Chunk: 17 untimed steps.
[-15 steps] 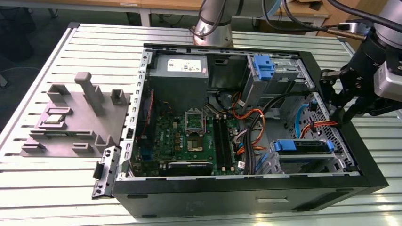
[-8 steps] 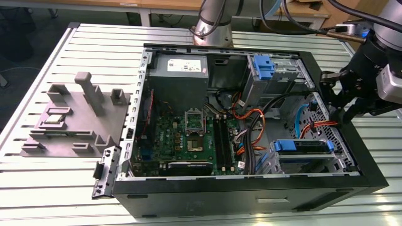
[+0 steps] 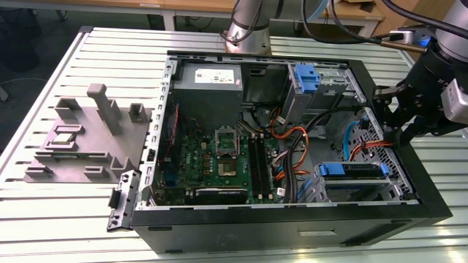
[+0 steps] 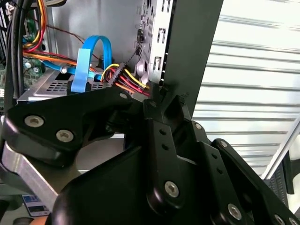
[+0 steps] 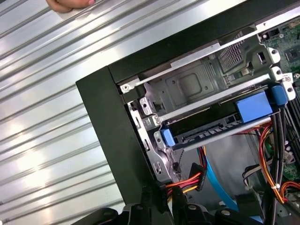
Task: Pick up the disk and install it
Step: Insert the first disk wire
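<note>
The disk [image 3: 352,170] stands on edge in the lower drive bay of the open computer case [image 3: 292,222], at the exterior view's right, framed by its blue carrier. In the first wrist view the disk [image 5: 218,125] sits under an empty metal bay near the case's corner. My gripper [image 3: 387,116] hangs at the case's right wall, above and beyond the disk and apart from it. It is open and holds nothing. Its black links [image 4: 159,140] stand close to the case wall's edge in the second wrist view.
A blue-handled caddy [image 3: 307,78] stands by the power supply [image 3: 209,76]. Orange, red and yellow cables [image 3: 292,145] run between the motherboard [image 3: 219,164] and the bays. A grey fixture [image 3: 87,137] lies on the slatted table [image 3: 44,219]. A person's fingertip [image 5: 70,3] shows at the table.
</note>
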Available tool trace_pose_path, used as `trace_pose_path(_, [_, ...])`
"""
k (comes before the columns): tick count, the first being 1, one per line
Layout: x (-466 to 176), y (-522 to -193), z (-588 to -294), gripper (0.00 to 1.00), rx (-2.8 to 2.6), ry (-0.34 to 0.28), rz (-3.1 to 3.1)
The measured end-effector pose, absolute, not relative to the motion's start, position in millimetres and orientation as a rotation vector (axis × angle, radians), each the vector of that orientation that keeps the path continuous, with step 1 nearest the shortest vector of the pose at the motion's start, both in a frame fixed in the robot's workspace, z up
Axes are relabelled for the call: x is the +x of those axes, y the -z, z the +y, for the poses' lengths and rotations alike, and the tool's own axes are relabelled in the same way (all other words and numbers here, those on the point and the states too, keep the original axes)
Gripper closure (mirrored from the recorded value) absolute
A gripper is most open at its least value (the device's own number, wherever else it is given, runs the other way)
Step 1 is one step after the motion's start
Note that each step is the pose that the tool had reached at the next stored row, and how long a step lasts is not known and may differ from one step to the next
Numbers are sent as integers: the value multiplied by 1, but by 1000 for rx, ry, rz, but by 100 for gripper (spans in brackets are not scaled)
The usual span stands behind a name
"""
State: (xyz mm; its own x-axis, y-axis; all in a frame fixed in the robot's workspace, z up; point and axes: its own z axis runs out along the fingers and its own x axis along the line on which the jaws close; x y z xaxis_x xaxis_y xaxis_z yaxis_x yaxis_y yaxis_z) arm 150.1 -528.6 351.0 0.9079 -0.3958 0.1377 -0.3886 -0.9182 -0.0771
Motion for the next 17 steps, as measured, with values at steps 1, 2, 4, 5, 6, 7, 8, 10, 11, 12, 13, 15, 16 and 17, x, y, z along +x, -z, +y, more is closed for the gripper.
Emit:
trace_pose_path(1, [150,-351,-529,70,-3023,236,616])
trace_pose_path(2, [150,-351,-529,70,-3023,240,609])
trace_pose_path(4, [150,-351,-530,77,-3026,247,597])
trace_pose_path(5, [150,-351,-530,82,-3027,251,594])
trace_pose_path(6, [150,-351,-530,82,-3026,251,593])
trace_pose_path(7, [150,-353,-530,82,-3026,251,593])
trace_pose_path(8, [150,-355,-530,82,-3026,251,593])
trace_pose_path(10, [150,-357,-530,82,-3027,251,593])
trace_pose_path(11, [150,-357,-530,82,-3027,251,593])
trace_pose_path(12, [150,-357,-530,82,-3026,251,593])
trace_pose_path(13, [150,-357,-530,82,-3026,251,593])
trace_pose_path(15, [150,-357,-530,83,-3027,251,593])
trace_pose_path(16, [150,-357,-530,83,-3027,251,593])
trace_pose_path(17, [150,-357,-530,83,-3027,252,593])
